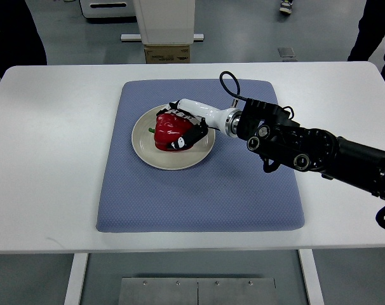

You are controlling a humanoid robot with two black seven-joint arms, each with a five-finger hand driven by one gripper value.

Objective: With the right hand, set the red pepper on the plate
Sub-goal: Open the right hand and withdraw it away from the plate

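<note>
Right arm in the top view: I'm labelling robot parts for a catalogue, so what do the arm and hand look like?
The right arm is black and bulky, with round silver fittings along its joints. A silvery ring at the wrist joins it to a glossy white shell that leads to the right hand, whose fingers are black with small white markings. A thin black cable loops up above the wrist. The left arm is out of view.

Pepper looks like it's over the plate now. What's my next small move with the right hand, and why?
Probably open the fingers and let go. The red pepper already sits within the rim of the plate, apparently resting on it, while the right hand is wrapped around it from the right. Then lift the hand clear without nudging the pepper.
</note>
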